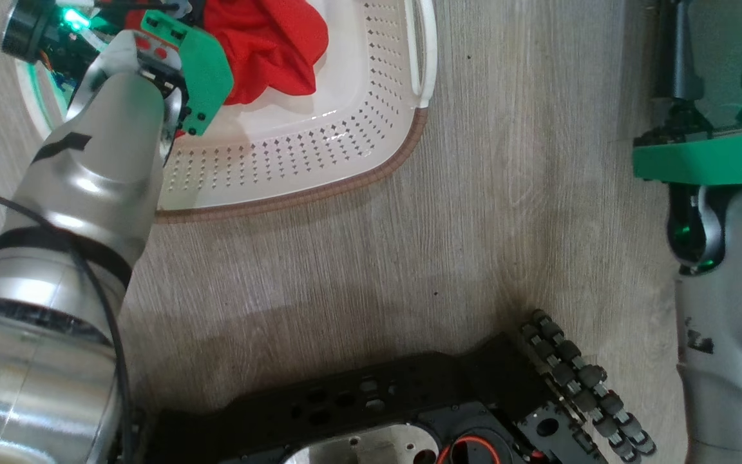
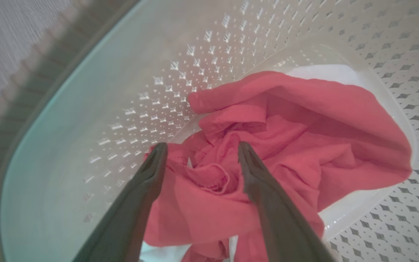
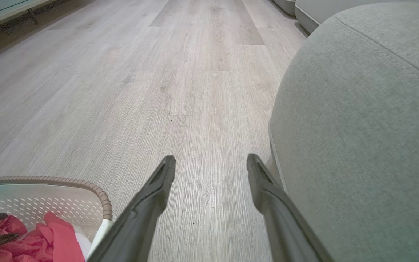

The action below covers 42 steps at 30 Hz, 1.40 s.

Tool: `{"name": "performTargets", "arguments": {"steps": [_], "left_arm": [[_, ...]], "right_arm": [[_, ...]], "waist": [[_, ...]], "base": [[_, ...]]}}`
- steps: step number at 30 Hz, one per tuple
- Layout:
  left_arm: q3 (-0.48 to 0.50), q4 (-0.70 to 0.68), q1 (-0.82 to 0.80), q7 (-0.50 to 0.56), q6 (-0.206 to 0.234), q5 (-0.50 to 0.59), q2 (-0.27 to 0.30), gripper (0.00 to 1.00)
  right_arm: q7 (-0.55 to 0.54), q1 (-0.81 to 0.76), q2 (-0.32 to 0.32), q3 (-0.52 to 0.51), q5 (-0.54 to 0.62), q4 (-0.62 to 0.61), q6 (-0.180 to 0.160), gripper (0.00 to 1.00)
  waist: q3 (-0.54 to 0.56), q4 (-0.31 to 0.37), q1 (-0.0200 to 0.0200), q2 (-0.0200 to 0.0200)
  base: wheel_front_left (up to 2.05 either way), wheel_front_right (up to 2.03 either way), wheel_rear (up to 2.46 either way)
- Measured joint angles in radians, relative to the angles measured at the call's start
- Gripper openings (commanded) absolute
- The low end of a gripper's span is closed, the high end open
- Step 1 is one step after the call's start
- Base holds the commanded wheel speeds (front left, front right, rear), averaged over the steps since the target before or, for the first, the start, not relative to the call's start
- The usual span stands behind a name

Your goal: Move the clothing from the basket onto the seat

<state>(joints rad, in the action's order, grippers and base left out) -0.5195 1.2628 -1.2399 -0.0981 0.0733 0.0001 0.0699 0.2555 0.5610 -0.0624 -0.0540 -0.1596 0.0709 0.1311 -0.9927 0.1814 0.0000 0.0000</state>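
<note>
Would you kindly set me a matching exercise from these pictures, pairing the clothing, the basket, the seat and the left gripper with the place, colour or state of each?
Things
1. clothing
2. basket
3. seat
4. left gripper

Descriptions
A. grey-green, beside the open right gripper
B. red, crumpled, lying inside a container
C. open, poised over red folds
D. cream, perforated, standing on the wood floor

Pairs: 1-B, 2-D, 3-A, 4-C
</note>
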Motion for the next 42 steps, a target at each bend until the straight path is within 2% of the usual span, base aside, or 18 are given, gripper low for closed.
{"name": "performTargets", "arguments": {"steps": [27, 28, 29, 31, 32, 38, 42], "left_arm": [[-0.075, 0.031, -0.017, 0.11, -0.034, -0.005, 0.012, 0.98], [-0.083, 0.031, -0.017, 0.115, -0.034, 0.001, 0.013, 0.8], [-0.09, 0.032, -0.017, 0.116, -0.034, 0.002, 0.014, 0.52], [-0.096, 0.032, -0.017, 0.118, -0.035, 0.002, 0.016, 0.27], [-0.099, 0.033, -0.017, 0.121, -0.035, 0.002, 0.017, 0.0], [-0.108, 0.034, -0.017, 0.119, -0.036, 0.001, 0.018, 0.0], [-0.098, 0.033, -0.017, 0.074, -0.049, -0.02, 0.014, 0.0]], "right_arm": [[0.0, 0.002, 0.001, 0.021, -0.007, 0.002, 0.0, 1.0], [0.0, 0.002, 0.001, 0.023, -0.007, 0.002, 0.0, 1.0], [0.0, 0.002, 0.001, 0.024, -0.007, 0.002, 0.0, 1.0], [0.0, 0.002, 0.001, 0.024, -0.007, 0.002, 0.0, 1.0], [0.0, 0.002, 0.001, 0.024, -0.007, 0.002, 0.0, 1.0], [0.0, 0.002, 0.001, 0.022, -0.007, 0.002, 0.0, 1.0], [0.0, 0.002, 0.001, 0.014, -0.007, 0.004, 0.0, 1.0]], "waist": [[-0.03, 0.004, 0.0, 0.0001], [-0.031, 0.005, 0.0, 0.0], [-0.032, 0.007, 0.0, 0.0001], [-0.035, 0.01, 0.0, 0.0], [-0.037, 0.011, 0.0, 0.0], [-0.038, 0.011, 0.0, 0.0], [-0.029, 0.002, 0.0, 0.0]], "base": [[0.0, 0.0, 0.0], [0.0, 0.0, 0.0], [0.0, 0.0, 0.0], [0.0, 0.0, 0.0], [0.0, 0.0, 0.0], [0.0, 0.0, 0.0], [0.0, 0.0, 0.0]]}}
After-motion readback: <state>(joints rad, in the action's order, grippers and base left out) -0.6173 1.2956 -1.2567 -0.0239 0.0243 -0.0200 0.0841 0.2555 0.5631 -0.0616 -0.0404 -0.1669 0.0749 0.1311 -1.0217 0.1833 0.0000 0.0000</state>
